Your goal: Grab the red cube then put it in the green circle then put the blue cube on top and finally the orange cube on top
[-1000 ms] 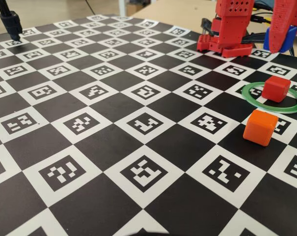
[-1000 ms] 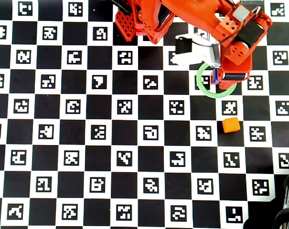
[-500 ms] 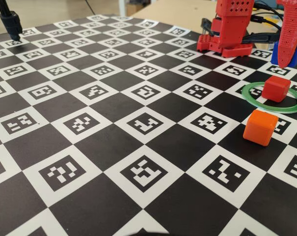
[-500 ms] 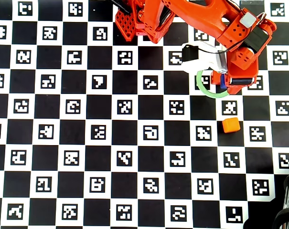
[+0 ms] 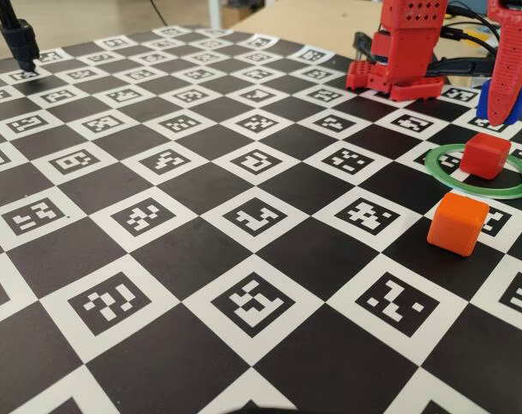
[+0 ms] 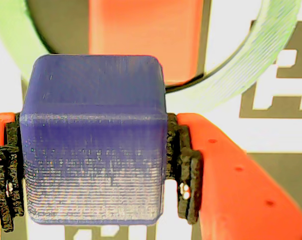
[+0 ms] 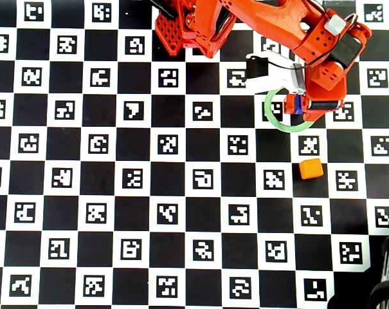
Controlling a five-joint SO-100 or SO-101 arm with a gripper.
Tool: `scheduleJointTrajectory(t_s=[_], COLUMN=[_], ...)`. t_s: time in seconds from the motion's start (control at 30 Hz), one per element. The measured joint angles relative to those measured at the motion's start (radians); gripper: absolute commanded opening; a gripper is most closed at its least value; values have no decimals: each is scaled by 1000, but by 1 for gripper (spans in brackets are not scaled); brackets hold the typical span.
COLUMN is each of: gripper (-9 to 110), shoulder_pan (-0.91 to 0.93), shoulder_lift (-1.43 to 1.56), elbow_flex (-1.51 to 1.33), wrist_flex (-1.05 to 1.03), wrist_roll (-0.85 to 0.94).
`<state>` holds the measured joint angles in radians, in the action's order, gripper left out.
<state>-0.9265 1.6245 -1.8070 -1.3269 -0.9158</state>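
Note:
The red cube (image 5: 486,155) sits inside the green circle (image 5: 432,166) at the right of the fixed view. My gripper (image 5: 505,112) hangs just behind the ring, shut on the blue cube (image 5: 519,97). In the wrist view the blue cube (image 6: 93,145) fills the space between the black pads (image 6: 183,165), with the red cube (image 6: 141,35) and the green circle (image 6: 260,70) below it. The orange cube (image 5: 457,223) stands alone on the mat in front of the ring. From overhead, the arm hides part of the red cube; the green circle (image 7: 276,122) and the orange cube (image 7: 310,168) show.
The arm's red base (image 5: 403,52) stands at the back of the checkerboard marker mat (image 5: 243,259). A black camera stand (image 5: 19,39) rises at the far left corner. A dark object (image 7: 380,293) sits at the mat's lower right corner.
The gripper has come down with the blue cube and shifted a little to the right in the fixed view, staying over the ring's far side. Red and orange cubes have not moved.

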Motion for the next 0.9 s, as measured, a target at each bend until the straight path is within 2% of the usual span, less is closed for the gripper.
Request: scheduleJointTrajectory(t_s=[0.37, 0.9], gripper=[6, 6], shoulder_pan=[-23, -23], shoulder_lift=[0, 2], elbow_flex=[-69, -91], wrist_flex=[78, 80], wrist_roll=[0, 0])
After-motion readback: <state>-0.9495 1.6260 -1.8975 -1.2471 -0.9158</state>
